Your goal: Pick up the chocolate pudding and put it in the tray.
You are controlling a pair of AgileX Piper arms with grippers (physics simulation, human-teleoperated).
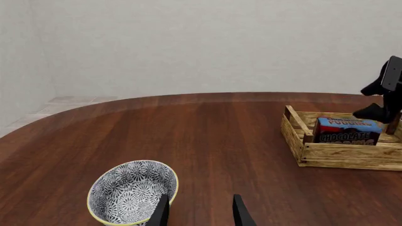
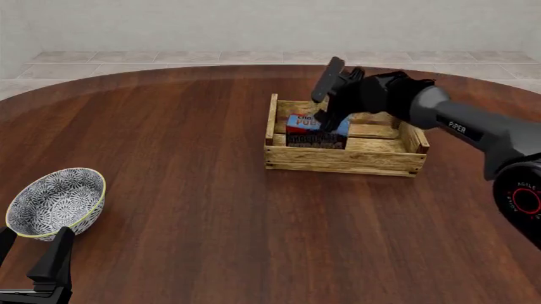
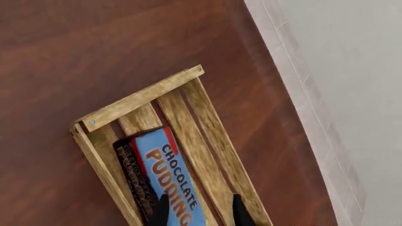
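Front view showed the chocolate pudding already lying inside the tray; my right gripper hung just above it, jaws spread and empty, so I judged only withdrawal remained.

A: Where is there room to pass?

B: The dark brown wooden table lies bare between the round white-and-grey patterned bowl at the near left and the shallow light wooden slatted crate further right; those two stand well apart.

A: And the crate itself?

B: Its left part is filled by the blue-and-brown chocolate pudding carton, with the right gripper just above it. The right part shows bare slats. The left gripper sits just beside the bowl
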